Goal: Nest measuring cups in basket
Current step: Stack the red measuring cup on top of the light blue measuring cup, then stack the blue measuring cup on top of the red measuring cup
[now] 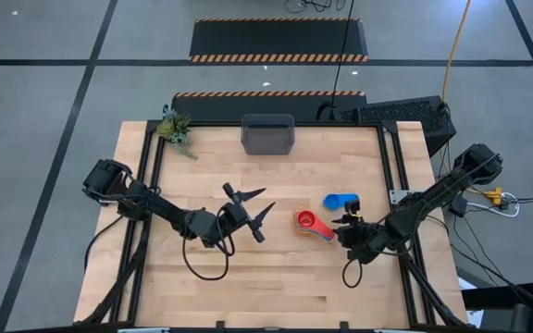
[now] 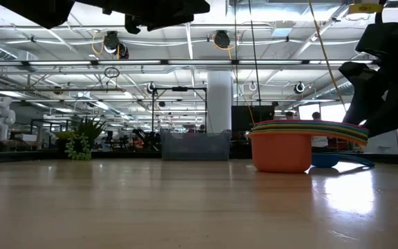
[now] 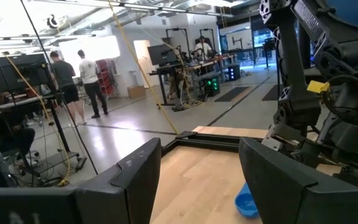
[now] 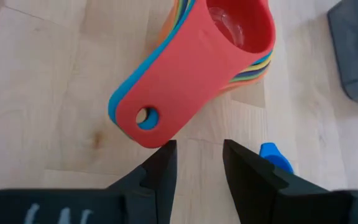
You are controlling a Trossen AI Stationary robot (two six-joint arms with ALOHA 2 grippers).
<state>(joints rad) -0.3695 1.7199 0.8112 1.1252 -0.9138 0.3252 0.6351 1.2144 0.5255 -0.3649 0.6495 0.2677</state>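
Several measuring cups sit nested in one stack (image 1: 307, 222) on the table, red on top and orange at the bottom (image 2: 280, 149). Their handles point toward my right gripper (image 1: 345, 223). In the right wrist view the stack (image 4: 229, 43) shows with my right gripper (image 4: 197, 149) open, just short of the handles' end. A single blue cup (image 1: 340, 201) rests on the table beside the stack, toward the far edge. My left gripper (image 1: 263, 203) hovers open, left of the stack. The dark grey basket (image 1: 267, 135) stands at the far edge.
A small green plant (image 1: 176, 128) sits at the far left corner. Bare wood lies between the stack and the basket (image 2: 195, 145). The blue cup (image 3: 247, 203) lies ahead of my left gripper (image 3: 197, 155). People stand in the room beyond the table.
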